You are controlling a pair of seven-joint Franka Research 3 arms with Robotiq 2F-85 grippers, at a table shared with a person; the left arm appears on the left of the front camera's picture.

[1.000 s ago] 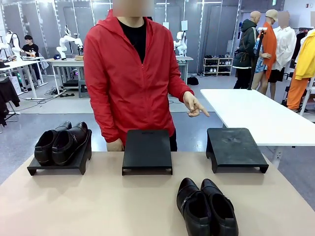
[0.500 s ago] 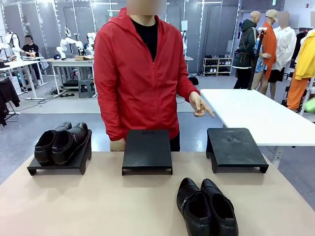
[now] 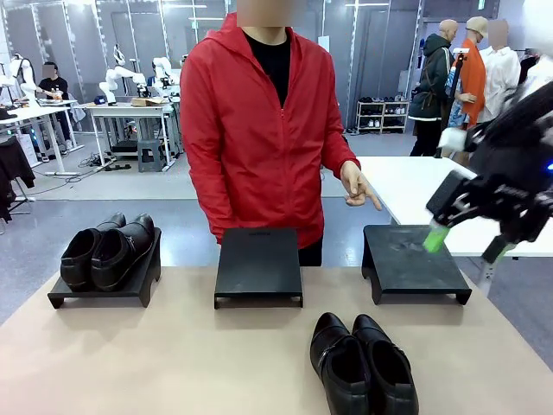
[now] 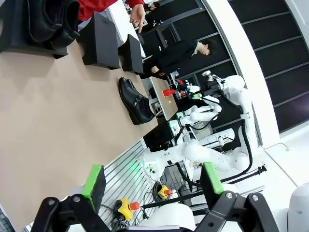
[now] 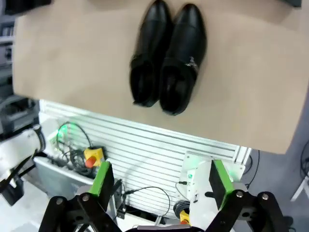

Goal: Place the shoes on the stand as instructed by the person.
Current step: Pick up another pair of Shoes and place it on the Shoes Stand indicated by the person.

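Clearly the loose shoes (image 3: 363,367) lie side by side on the desk (image 3: 173,363), right of centre, long axes running near-to-far. The right end effector (image 3: 467,242), jaws apart and empty, hangs above and to the near right of them, so it is likely the nearer arm.

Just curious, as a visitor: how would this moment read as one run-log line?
right pincer: open, raised, empty | left pincer: open | loose shoes: on table | person's hand: pointing toward right stand
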